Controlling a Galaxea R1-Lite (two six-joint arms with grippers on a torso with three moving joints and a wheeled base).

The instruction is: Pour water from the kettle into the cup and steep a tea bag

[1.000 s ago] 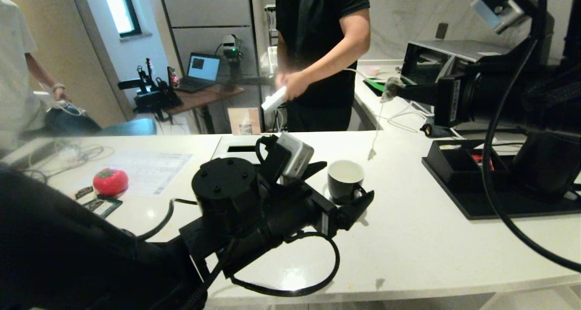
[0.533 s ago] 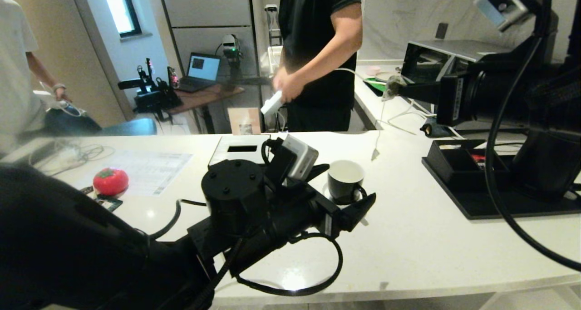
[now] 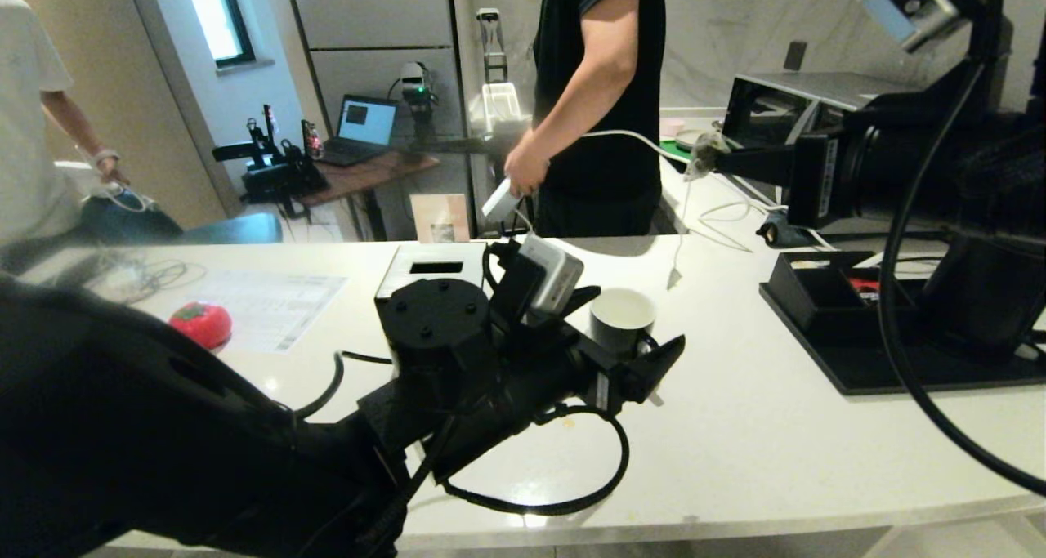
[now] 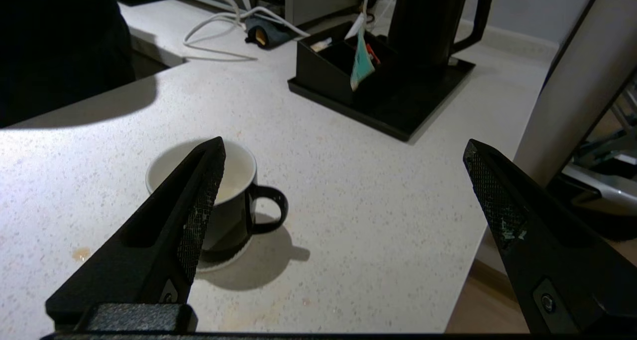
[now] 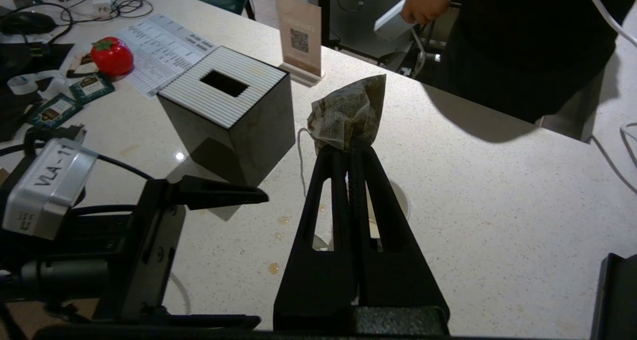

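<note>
I have the left gripper low over the white counter, its jaws spread wide and empty, above and short of the cup without touching it. The cup, black with a white inside, stands on its small white saucer near the counter's middle, handle toward the right. My right gripper is raised above the counter to the right, fingers pressed together and clamping a crumpled tea bag; its string and tag hang down below. The kettle stands upright on the black tray at far right, well apart from the cup. A black tissue box sits left of the cup. A person in black stands beyond the counter's far edge.
</note>
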